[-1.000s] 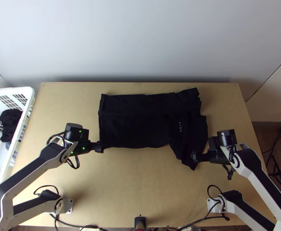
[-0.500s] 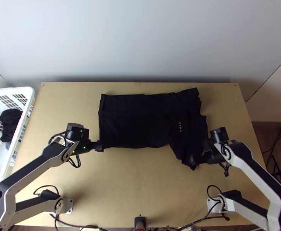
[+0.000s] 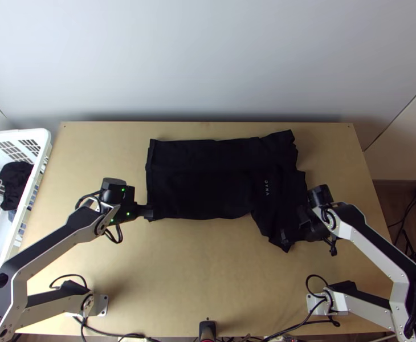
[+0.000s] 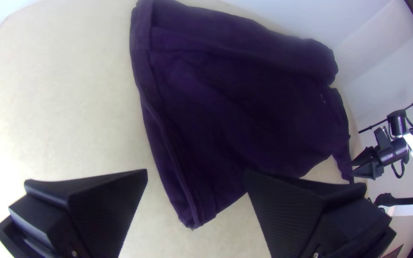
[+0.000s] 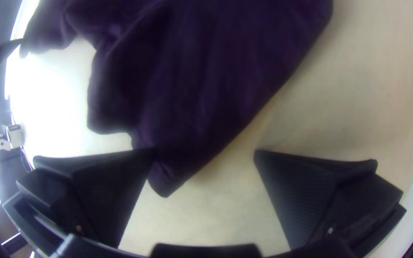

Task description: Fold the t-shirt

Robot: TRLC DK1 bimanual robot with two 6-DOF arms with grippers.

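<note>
Top view: black T-shirt (image 3: pixel 202 191) lying mostly flat, centre | left gripper (image 3: pixel 149 213), left of centre, fingers spread at shirt's lower-left corner | right gripper (image 3: pixel 285 235), lower right, fingers spread by its drooping corner

Robotics lab workstation, indicated by two silver-grey and black jointed robot arms (image 3: pixel 57 245) mounted at a light wooden table (image 3: pixel 208 268), trailing thin black cables (image 3: pixel 101 332).

T-shirt (image 3: pixel 202 191): black cloth, with small white letters (image 3: pixel 266 187) near its right end
Shape: long and flat, with a fold running along the far side
Left end: nearly straight
Right end: wrinkly, with a pointy corner poking toward the near side
Place: on the bench (image 3: pixel 208 273), past the middle
</note>
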